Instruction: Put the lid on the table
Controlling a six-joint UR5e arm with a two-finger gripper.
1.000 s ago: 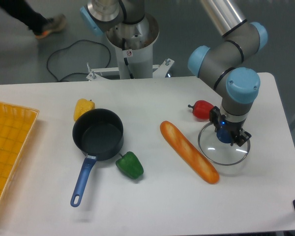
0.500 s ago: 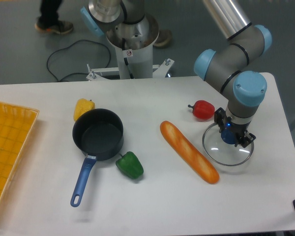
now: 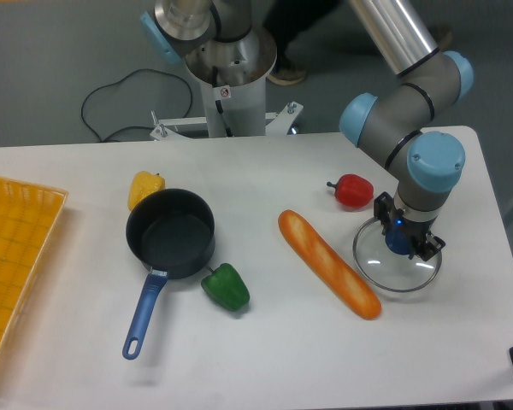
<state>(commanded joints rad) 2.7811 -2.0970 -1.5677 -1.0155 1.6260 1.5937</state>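
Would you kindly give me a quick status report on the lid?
Claw shut on blue knob of round clear glass lid. Lid low over white table, contact unclear. Orange baguette beside it, apart.

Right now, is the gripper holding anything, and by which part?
Yes, the gripper holds the glass lid by its blue centre knob, low over the table beside the baguette.
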